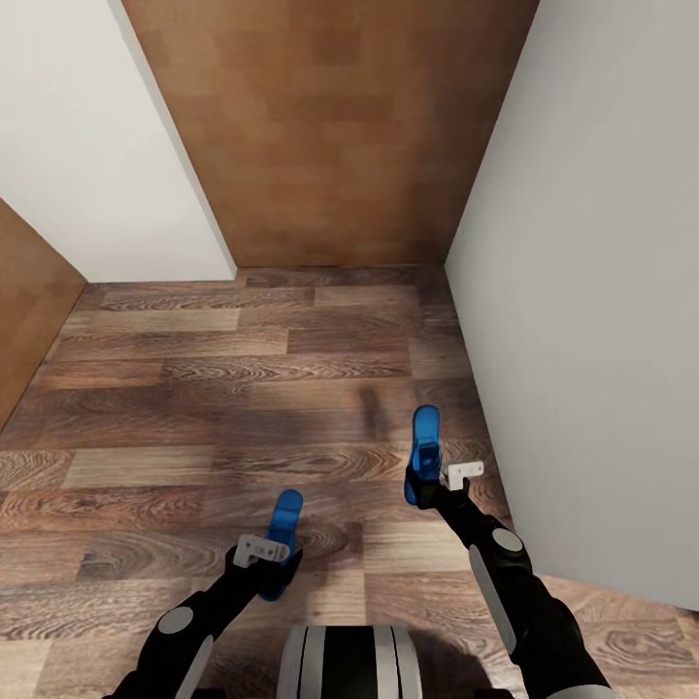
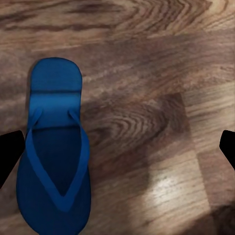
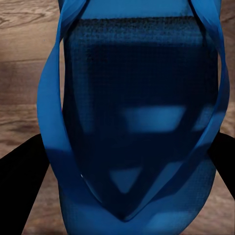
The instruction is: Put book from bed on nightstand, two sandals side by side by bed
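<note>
Sandals: two blue rubber flip-flops, both at the grippers, over brown wood-plank floor (image 1: 194,388) in a narrow passage between white walls (image 1: 582,291). No bed, book or nightstand in view, so my read is the robot is in transit or lining up, not at the drop spot.

Left sandal (image 1: 283,529): head view has it at the tip of the left gripper (image 1: 272,563). Left wrist view shows the same blue flip-flop (image 2: 54,156) flat on the planks, strap up, lying close to one of the two dark fingertips (image 2: 10,156) at the frame edges. Fingers are spread wide with bare floor between them, so nothing is gripped. Can't tell if that fingertip touches the sole.

Right sandal (image 1: 424,456): sits at the right gripper (image 1: 427,490), toe pointing back toward the robot. In the right wrist view the blue sole and V-strap (image 3: 137,122) lie very close to the lens, dark fingers (image 3: 24,186) flanking both sides. Looks clamped on the sandal, held off the floor, judging by the shadow on the planks ahead.

Likely reason for the layout: carry one, other parked or just set down. Risks: right wall is near the right arm; thin sole could slip in the pinch.
</note>
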Available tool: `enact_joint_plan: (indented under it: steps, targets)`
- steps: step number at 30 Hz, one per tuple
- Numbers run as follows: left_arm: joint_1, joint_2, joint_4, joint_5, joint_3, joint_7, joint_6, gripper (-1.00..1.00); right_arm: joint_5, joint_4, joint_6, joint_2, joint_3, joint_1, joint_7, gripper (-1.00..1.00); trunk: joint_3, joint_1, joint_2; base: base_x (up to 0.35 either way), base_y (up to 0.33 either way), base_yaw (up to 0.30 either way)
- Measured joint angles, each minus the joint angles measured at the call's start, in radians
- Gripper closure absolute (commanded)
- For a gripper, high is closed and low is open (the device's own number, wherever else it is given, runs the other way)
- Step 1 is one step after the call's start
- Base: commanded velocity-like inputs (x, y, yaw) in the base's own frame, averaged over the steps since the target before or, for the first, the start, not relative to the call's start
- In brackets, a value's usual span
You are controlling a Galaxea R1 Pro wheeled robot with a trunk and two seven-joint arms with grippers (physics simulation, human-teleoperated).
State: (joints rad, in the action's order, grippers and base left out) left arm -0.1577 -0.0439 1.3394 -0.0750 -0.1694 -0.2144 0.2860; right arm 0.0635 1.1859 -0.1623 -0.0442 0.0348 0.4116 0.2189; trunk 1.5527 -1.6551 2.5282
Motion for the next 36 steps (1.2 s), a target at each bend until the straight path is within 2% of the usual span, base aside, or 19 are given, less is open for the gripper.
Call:
enact_joint_plan:
  steps: [6,9,16,21,26,30,36]
  targets:
    - [0.0,0.0,0.0,0.0,0.0,0.0,0.0,-1.0,0.0,0.005,-0.002,0.003,-0.001,0.0,0.001,1.0,0.0,0.0,0.0,0.0,0.0,0.0]
    - [0.0,0.0,0.0,0.0,-0.012,0.0,0.001,-1.0,0.0,0.009,-0.003,0.003,-0.001,0.0,0.002,1.0,0.0,0.0,0.0,0.0,0.0,0.0]
    - [0.0,0.0,0.001,0.001,-0.03,0.001,0.003,-1.0,0.001,0.054,-0.004,0.005,-0.003,-0.001,0.002,1.0,0.027,-0.003,0.002,0.0,0.0,0.0]
    - [0.0,0.0,0.002,0.003,-0.03,0.013,0.001,-1.0,0.001,0.057,-0.005,0.006,-0.003,-0.001,0.002,1.0,0.027,-0.003,0.002,0.0,0.0,0.0]
    - [0.0,-0.003,0.003,0.002,-0.025,0.055,0.0,-1.0,0.0,0.057,-0.005,0.006,-0.002,-0.001,0.002,1.0,0.027,-0.003,0.002,0.0,0.0,0.0]
    - [0.0,-0.009,0.0,0.0,-0.019,0.06,0.0,-1.0,0.001,0.057,-0.005,0.006,-0.002,-0.001,0.002,1.0,0.027,-0.003,0.002,0.0,0.0,0.0]
    - [0.0,-0.011,-0.02,0.0,0.011,0.061,-0.001,-1.0,0.0,0.057,-0.005,0.006,-0.002,-0.001,0.001,1.0,0.031,-0.004,0.002,0.0,0.0,0.0]
